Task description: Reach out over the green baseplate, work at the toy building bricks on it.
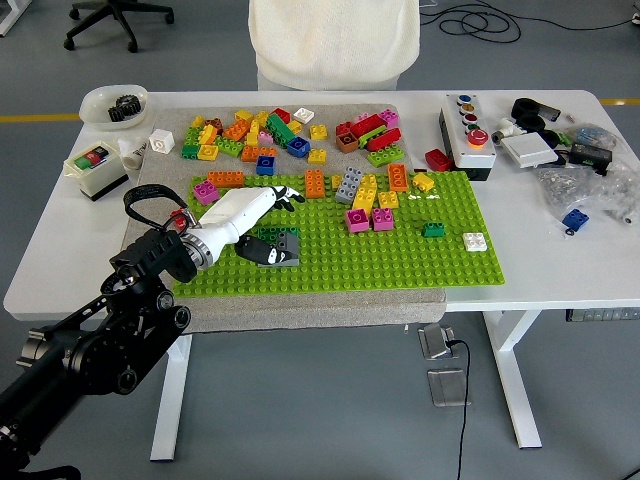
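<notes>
- The green baseplate [400, 255] lies flat on the grey mat on the counter [560, 260]; it looks stiff and light, so expect it to slide if you push sideways.
- Your left hand [262, 208] reaches over its left part, fingers loosely extended, grasping nothing.
- The dark grey brick [282, 245] sits just beneath the hand; hard, light plastic; pinch its side walls.

A white-shelled left hand [245, 212] with black fingers lies over the bright green baseplate [400, 255] on a grey mat [160, 175].

One baseplate [400, 250], one hand [245, 212]
</notes>
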